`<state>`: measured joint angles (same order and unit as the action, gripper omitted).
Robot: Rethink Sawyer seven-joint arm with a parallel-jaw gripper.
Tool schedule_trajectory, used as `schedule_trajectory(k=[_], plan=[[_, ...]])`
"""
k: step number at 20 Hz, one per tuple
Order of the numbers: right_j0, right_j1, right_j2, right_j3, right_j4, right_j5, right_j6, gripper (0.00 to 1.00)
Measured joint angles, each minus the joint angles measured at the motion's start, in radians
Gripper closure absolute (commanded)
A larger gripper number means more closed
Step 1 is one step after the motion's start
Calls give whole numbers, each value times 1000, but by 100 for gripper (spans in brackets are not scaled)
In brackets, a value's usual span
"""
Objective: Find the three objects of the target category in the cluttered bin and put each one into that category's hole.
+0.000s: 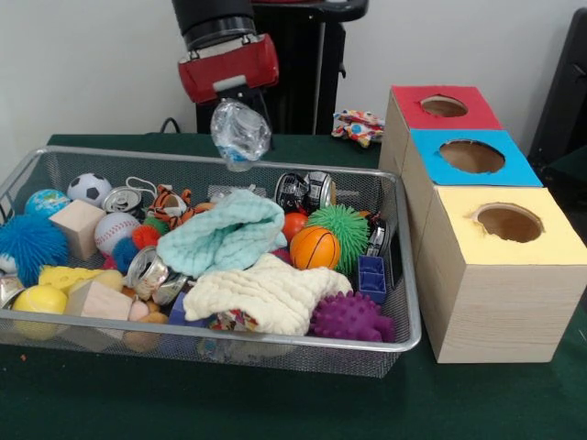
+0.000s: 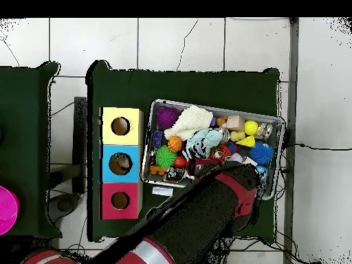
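My gripper [image 1: 240,108] hangs from the red and black arm above the back rim of the wire mesh bin [image 1: 275,335], near its middle. It is shut on a dented clear bluish plastic bottle [image 1: 240,134] held in the air. The arm [image 2: 206,213] hides gripper and bottle in the overhead view. I can make out no other clear bottle among the clutter. The blue-topped box [image 1: 518,171] with its round hole [image 1: 471,156] stands right of the bin, the middle box of three. From overhead, something pale lies inside that hole [image 2: 119,163], left of the bin [image 2: 148,148].
A red-topped box [image 1: 413,112] stands behind the blue one and a yellow-topped box [image 1: 541,246] in front. The bin holds a teal cloth [image 1: 225,234], a cream cloth [image 1: 266,293], metal cans [image 1: 147,270], balls and blocks. A colourful toy [image 1: 358,126] lies behind the bin.
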<state>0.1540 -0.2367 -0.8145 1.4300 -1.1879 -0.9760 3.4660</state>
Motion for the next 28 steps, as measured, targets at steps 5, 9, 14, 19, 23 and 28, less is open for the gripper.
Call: schedule_trajectory(k=[5, 9, 14, 19, 23, 28], plan=[[18, -44, 34, 29, -14, -22, 0, 100], [30, -77, 58, 47, -40, -32, 0, 100], [88, -95, 51, 77, -89, -19, 0, 100], [193, -88, 32, 101, -122, 81, 4, 100], [283, -67, 19, 103, -135, 234, 16, 100], [330, -45, 22, 103, -136, 441, 28, 100]])
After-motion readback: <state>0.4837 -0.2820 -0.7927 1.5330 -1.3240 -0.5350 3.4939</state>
